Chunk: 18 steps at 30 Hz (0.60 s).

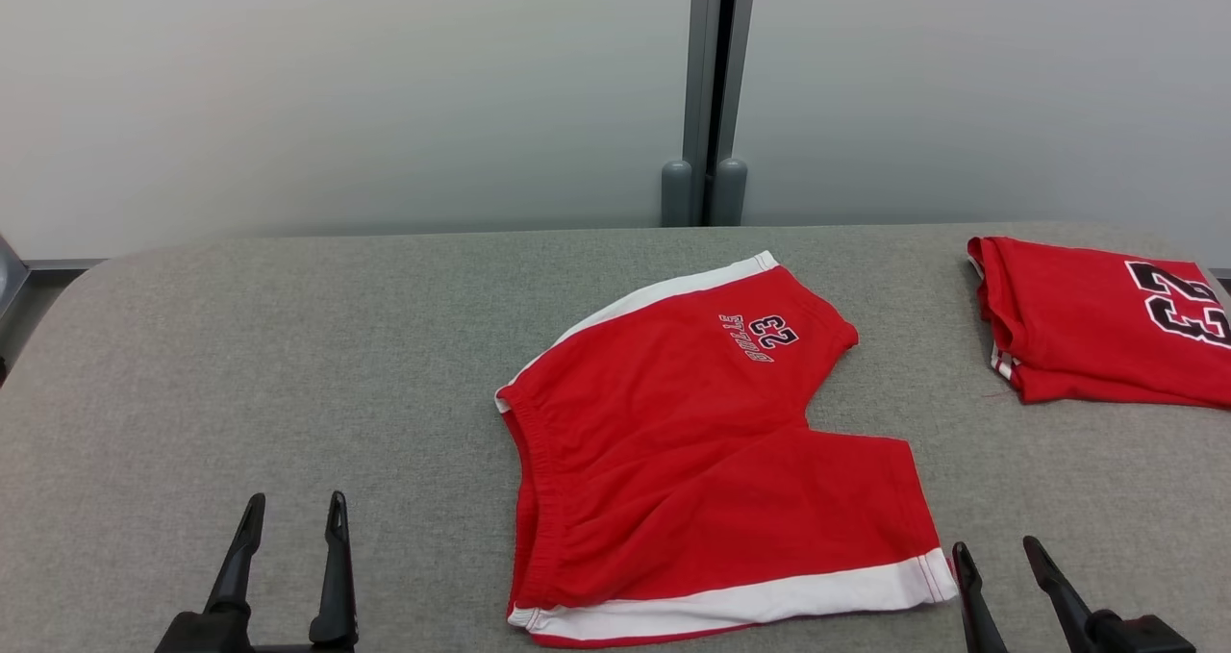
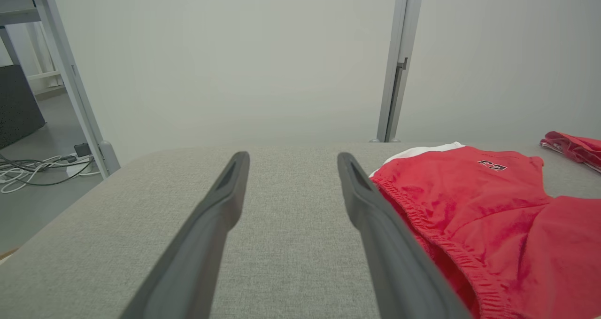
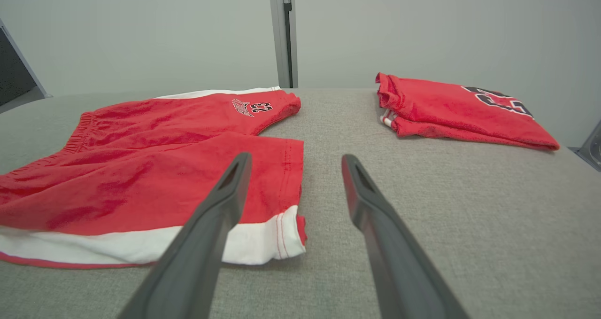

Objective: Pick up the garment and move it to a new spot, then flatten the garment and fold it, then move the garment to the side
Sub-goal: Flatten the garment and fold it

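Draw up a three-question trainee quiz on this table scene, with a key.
1. True or false: the left gripper is shut on the red shorts.
2. Which part of the shorts lies nearest the right gripper? A. the leg printed 23; B. the plain leg's white-banded hem; C. the waistband.
3. What lies at the far right of the gray table?
Key: 1. False: it stands open, apart from them. 2. B. 3. A folded red garment.
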Available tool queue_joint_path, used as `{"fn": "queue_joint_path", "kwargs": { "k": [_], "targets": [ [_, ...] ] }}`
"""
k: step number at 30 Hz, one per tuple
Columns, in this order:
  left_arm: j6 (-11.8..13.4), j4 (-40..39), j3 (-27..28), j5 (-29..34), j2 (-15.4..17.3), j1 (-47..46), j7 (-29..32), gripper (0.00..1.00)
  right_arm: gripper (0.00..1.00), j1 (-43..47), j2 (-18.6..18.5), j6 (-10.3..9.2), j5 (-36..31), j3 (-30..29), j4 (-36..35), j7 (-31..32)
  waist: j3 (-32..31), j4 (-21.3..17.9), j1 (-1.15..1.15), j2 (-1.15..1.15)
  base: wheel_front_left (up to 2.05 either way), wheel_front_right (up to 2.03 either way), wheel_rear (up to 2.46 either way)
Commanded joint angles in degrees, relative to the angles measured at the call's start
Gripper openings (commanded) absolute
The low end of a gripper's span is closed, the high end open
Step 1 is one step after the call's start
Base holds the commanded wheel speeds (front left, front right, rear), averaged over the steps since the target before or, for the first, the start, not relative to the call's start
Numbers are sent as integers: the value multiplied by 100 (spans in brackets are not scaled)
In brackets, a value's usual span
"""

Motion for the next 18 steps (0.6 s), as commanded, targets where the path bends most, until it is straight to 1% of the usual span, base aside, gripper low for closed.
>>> {"fn": "queue_joint_path", "kwargs": {
  "k": [1,10,12,18],
  "targets": [
    [-23,17,-5,42,-21,-67,-24,100,100,-149,-114,3,20,60,62,63,5,6,0,0,0,0,0],
    [-66,71,-115,54,-95,-148,-25,100,100,-751,-703,3,296,471,517,739,61,133,0,0,0,0,0],
    [-83,100,-149,46,-103,-157,-24,100,100,-823,-768,3,382,578,655,931,77,179,0,0,0,0,0],
    [-96,136,-192,8,-127,-178,-24,100,100,-988,-977,2,665,894,1117,1237,156,310,0,0,0,0,0]
  ]
}}
